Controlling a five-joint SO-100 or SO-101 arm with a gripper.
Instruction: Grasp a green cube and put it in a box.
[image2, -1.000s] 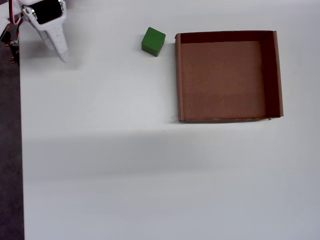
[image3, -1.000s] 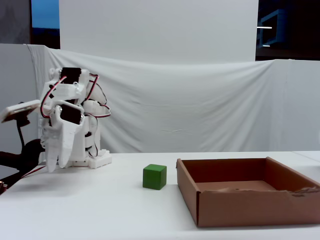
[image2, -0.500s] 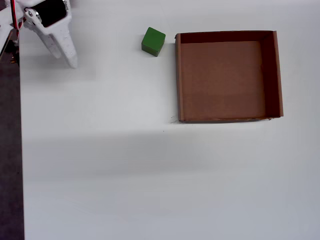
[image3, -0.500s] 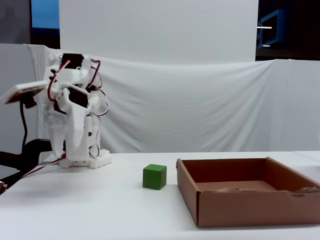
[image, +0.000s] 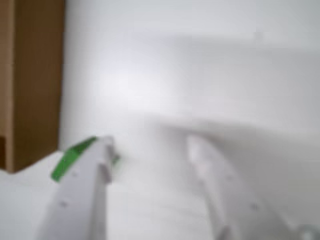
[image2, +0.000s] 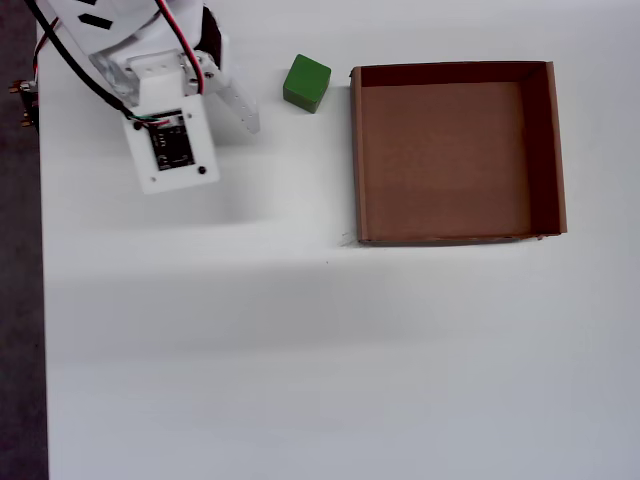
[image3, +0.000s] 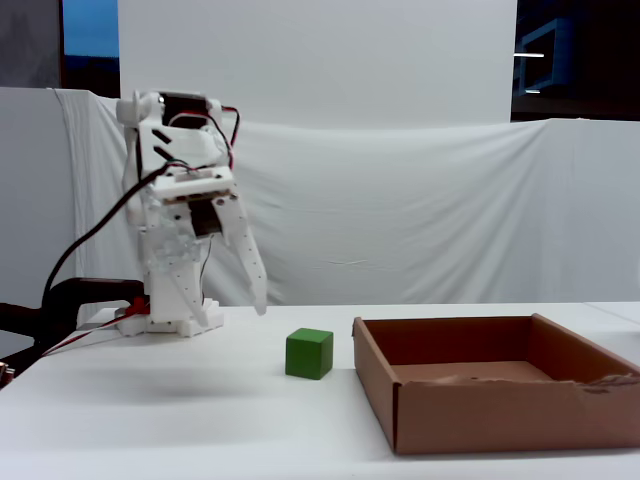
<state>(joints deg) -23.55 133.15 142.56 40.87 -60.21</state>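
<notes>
Reaching farther over the white table (image2: 300, 360) than a second earlier, the gripper (image3: 235, 305) hung with fingers spread near the green cube (image2: 306, 83), which sat just beside the box (image2: 545, 150). White cloth (image3: 420, 210) hung behind.

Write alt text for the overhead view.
A white robot arm's gripper reaches from the top left toward a small green cube on a white table, not yet touching it. Just right of the cube sits an empty, lidless brown cardboard box.
</notes>
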